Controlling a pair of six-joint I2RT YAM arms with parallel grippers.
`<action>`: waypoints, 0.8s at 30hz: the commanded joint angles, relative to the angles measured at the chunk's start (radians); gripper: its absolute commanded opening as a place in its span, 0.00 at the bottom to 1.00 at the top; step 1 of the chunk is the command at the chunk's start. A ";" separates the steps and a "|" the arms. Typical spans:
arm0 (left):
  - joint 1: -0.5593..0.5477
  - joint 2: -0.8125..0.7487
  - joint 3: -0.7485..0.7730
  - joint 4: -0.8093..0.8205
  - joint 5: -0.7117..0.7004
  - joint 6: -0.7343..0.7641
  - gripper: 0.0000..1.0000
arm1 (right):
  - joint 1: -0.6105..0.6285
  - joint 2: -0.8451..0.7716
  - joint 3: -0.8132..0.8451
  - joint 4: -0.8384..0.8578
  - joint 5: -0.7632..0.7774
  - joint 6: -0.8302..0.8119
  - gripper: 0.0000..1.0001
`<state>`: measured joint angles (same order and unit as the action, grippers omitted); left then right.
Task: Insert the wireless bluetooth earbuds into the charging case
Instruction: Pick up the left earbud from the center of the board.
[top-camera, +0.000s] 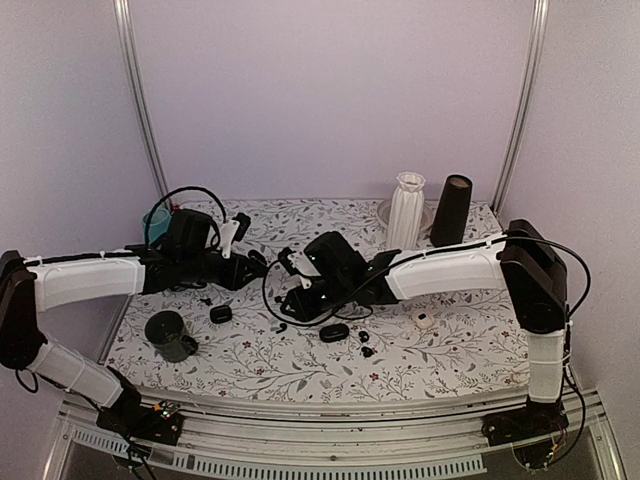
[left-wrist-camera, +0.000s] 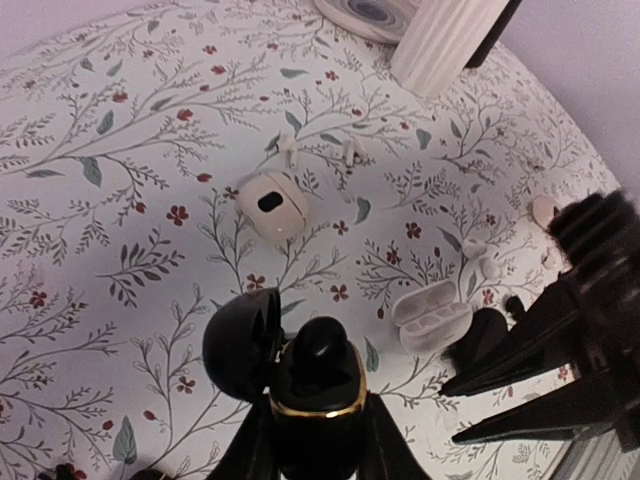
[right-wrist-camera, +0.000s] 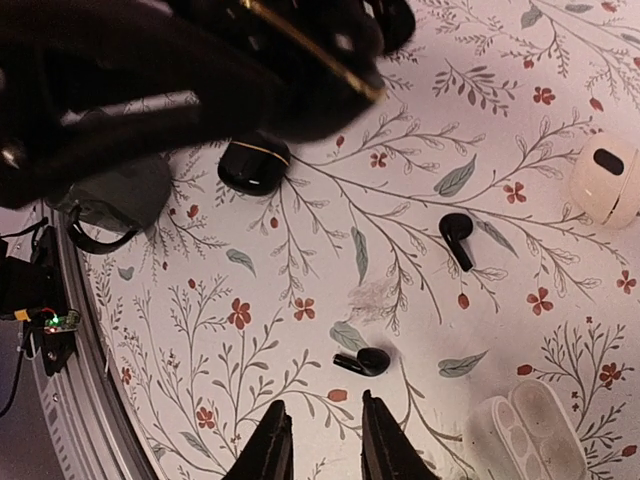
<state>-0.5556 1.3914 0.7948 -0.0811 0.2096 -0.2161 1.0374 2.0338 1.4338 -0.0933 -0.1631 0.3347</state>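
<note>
From the right wrist, one black earbud lies on the floral surface just ahead of the right gripper and slightly to the right of its centre line. It touches neither finger. The gripper's fingers stand a narrow gap apart with nothing between them. A second black earbud, with a short stem, lies farther out, well apart from the first. A closed black case with a thin gold line sits beyond and to the left. A white case with a dark oval mark is at the right edge, and a clear open case is at the lower right. Any lettering on them is too small to read.

From the left wrist, the left gripper is clamped on the black charging case. The case is held above the surface with its gold rim showing and its lid swung open to the left. Two white buds lie beyond the white case.

From above, the two grippers meet near the middle of the surface, the left one just beside and left of the right one. Another black case lies near the right gripper.
</note>
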 joint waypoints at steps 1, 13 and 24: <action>0.044 -0.080 -0.001 0.069 -0.042 -0.019 0.00 | 0.007 0.078 0.094 -0.087 0.025 -0.017 0.25; 0.105 -0.181 0.028 0.113 -0.014 0.002 0.00 | 0.032 0.246 0.308 -0.303 0.147 0.018 0.30; 0.127 -0.190 0.052 0.116 0.015 0.041 0.00 | 0.043 0.372 0.466 -0.430 0.215 0.061 0.37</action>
<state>-0.4500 1.2228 0.8169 0.0044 0.2016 -0.2035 1.0729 2.3505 1.8446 -0.4572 0.0101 0.3706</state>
